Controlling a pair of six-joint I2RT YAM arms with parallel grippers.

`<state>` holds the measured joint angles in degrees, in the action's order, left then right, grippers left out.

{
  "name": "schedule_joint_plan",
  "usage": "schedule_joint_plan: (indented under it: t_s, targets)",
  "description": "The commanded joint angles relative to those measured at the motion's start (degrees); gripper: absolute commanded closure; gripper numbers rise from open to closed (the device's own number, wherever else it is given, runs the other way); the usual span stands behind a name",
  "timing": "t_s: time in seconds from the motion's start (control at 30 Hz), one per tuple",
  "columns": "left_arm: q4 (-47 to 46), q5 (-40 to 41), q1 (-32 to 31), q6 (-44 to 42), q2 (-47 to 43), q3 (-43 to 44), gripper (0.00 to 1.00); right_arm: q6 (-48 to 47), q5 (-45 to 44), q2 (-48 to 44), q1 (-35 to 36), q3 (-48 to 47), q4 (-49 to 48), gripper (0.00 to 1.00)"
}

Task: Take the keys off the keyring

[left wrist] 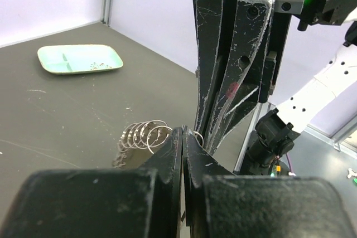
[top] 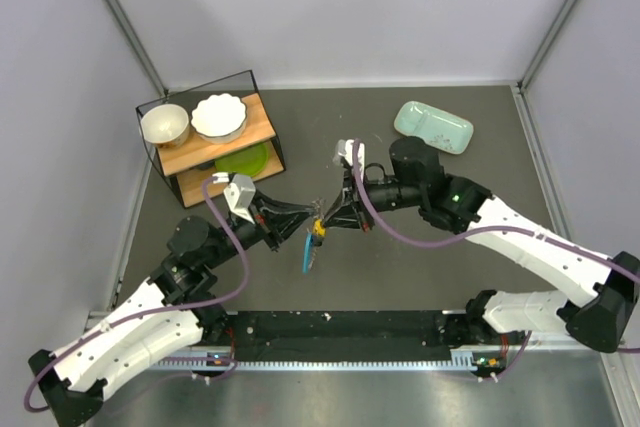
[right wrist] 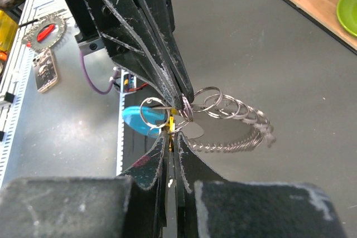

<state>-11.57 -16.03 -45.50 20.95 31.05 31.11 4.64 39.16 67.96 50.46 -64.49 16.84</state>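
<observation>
The keyring is a floppy silvery coiled loop with several small rings, held in the air between both grippers; its rings also show in the left wrist view. My left gripper is shut on the keyring at the small rings; its fingers come in from above in the right wrist view. My right gripper is shut on a thin key with a yellow part. The blue-covered key hangs from a ring beside it and dangles below the grippers.
A black wire rack with two white bowls and a green plate stands at the back left. A mint tray lies at the back right, also in the left wrist view. The metal rail runs along the near edge.
</observation>
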Motion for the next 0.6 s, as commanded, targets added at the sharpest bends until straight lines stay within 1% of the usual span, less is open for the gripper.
schedule_joint_plan:
  t_s: [0.0, 0.33, 0.57]
  targets:
    - [-8.0, 4.1, 0.1, 3.2, -1.1, -0.6, 1.0, 0.7, -0.8, 1.6, 0.1, 0.4, -1.5, 1.0]
    - [-7.7, 9.7, 0.1, 3.7, -2.9, -2.2, 1.0, -0.4, 1.2, 6.0, 2.3, -1.7, -1.7, 1.0]
    - [-7.3, 12.1, 0.1, 3.4, -4.2, -2.9, 1.0, -0.5, 0.0, 7.9, 2.5, -2.0, -1.5, 1.0]
